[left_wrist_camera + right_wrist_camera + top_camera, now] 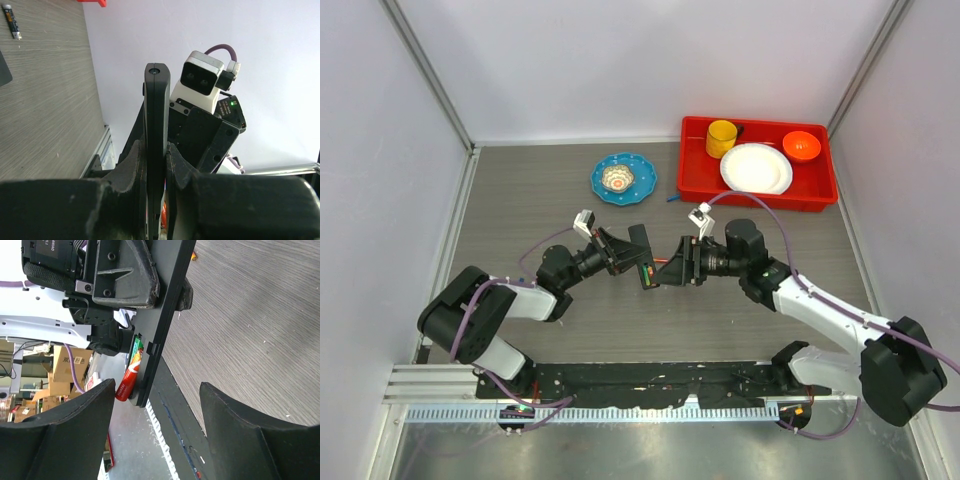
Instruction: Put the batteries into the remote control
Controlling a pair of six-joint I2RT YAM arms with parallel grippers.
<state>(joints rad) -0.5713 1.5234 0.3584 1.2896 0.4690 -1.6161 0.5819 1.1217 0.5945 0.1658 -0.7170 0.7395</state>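
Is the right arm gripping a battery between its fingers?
No, the right fingers stand wide apart with nothing between them; a battery lies against the remote.

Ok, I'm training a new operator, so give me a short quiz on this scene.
1. True or false: the right gripper is shut.
2. Where is the remote control? A flat on the table; B clamped in the left gripper; C on the blue plate.
3. Fill in: the white plate lies in the red ____.
Key: 1 false; 2 B; 3 tray.
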